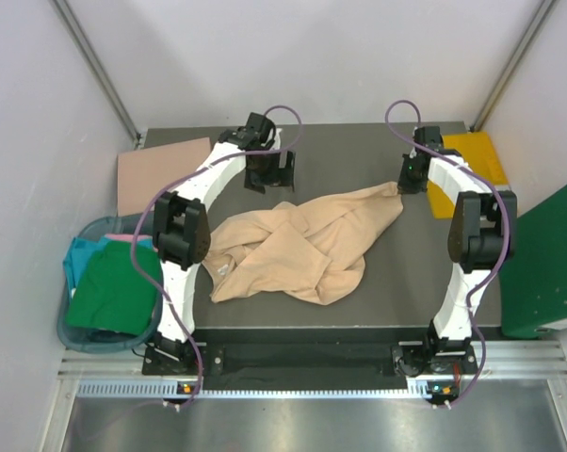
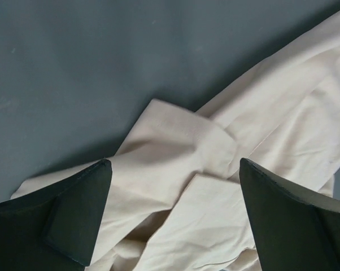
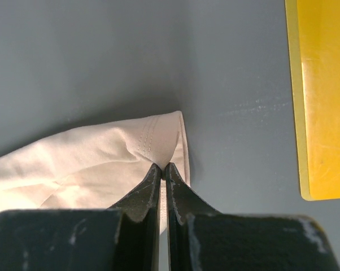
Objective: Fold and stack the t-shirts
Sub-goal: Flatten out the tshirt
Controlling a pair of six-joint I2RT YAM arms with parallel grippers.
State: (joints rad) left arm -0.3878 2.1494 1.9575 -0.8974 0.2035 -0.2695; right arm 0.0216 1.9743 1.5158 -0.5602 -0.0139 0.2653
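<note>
The right fingers (image 3: 148,195) are pressed together on a stitched hem corner of the light beige soft cloth t-shirt (image 1: 302,247). A sliver of cloth shows between the tips, so I judge it a real pinch, though shallow and right at the edge. The left fingers (image 2: 68,220) stand wide apart and hold nothing. They hang over a creased flap at the shirt's far side; whether they touch it I cannot tell.

Step in hand, as I read it: spreading the shirt flat before any fold.
- Keep the right pinch firm and low.
- Bring the left fingers down on an outer edge, not the heaped middle, and take one layer only.
- Draw the two holds apart so the twist runs out.
- Risks: lifting high would likely drag the whole bundle, and catching two layers would lock the twist in.

Position: the shirt lies mid-way on the dark grey flat desk (image 1: 378,311), between the arms, crumpled and crossed over itself. Its long axis runs diagonally, near-left to far-right. The far-right end tapers into the right pinch and points toward the flat yellow board (image 1: 472,160). Which end is the collar I cannot tell.

Further out, a green t-shirt (image 1: 114,287) sits in a translucent teal plastic bin (image 1: 95,341) off the desk's left edge, well apart.
</note>
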